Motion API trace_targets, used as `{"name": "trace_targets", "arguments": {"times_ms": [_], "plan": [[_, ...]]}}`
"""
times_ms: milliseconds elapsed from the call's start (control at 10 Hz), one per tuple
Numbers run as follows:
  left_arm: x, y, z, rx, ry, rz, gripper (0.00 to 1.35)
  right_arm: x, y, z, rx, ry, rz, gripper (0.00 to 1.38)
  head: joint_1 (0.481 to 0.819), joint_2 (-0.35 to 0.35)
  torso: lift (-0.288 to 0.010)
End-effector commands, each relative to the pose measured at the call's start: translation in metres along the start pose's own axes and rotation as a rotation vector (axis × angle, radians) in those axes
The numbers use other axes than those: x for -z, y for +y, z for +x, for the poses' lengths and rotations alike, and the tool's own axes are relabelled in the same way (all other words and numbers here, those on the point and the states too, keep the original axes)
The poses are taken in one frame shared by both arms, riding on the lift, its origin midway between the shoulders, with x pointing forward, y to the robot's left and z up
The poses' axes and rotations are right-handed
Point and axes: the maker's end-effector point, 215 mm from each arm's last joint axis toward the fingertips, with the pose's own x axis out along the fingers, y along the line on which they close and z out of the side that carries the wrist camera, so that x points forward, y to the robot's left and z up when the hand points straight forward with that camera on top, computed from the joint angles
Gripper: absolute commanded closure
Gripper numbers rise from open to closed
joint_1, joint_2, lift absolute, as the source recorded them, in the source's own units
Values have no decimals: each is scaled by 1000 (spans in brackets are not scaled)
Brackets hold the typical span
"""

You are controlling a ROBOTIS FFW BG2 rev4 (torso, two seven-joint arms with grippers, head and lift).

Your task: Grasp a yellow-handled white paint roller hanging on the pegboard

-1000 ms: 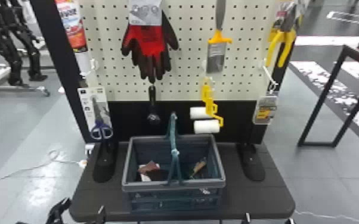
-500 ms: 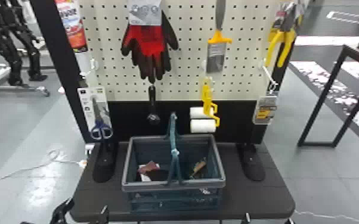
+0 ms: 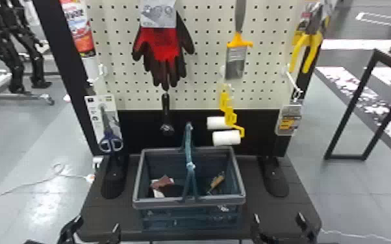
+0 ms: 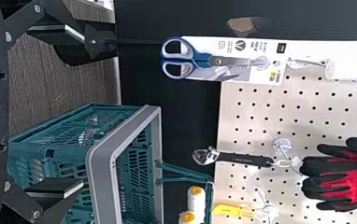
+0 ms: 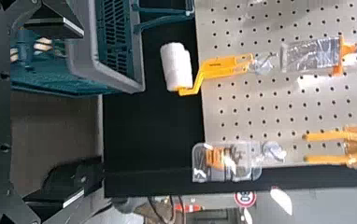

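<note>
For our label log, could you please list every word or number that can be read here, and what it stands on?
No text reads clearly.
scissors card: print too small.
glove card: blurred.
red-labelled tube: blurred.
yellow-and-black package: blurred.

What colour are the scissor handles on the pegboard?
Blue plastic loop handles of the scissors, best in left wrist view.

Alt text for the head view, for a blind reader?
A yellow-handled white paint roller hangs on the pegboard above a teal basket. The left gripper and right gripper sit open at the bottom edge.
</note>
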Motion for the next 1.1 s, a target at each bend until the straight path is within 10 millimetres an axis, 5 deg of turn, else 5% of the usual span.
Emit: {"name": "trace_targets", "arguments": {"times_ms": [0,1000], "plan": [[0,-7,6,11,-5,-15,209,-8,1,23,-29,3,-8,113,549,0,-100],[2,-25,22,42,-6,-42,209,-73,18,160,-302,31,-35,127,549,0,-100]]}}
